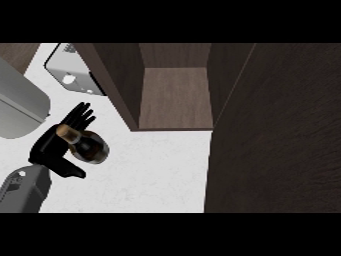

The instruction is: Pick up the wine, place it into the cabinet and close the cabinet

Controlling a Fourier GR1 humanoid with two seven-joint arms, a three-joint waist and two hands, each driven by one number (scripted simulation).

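No lettering, label, brand, number or sign can be read anywhere — not on the dark glass wine bottle (92, 145) with its brownish neck, nor on the silver-grey boxy appliance (73, 70) at far left.

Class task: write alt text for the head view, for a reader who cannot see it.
A black robot hand is beside a dark wine bottle on a white counter, left of an open wooden cabinet. The cabinet door fills the view's right side.
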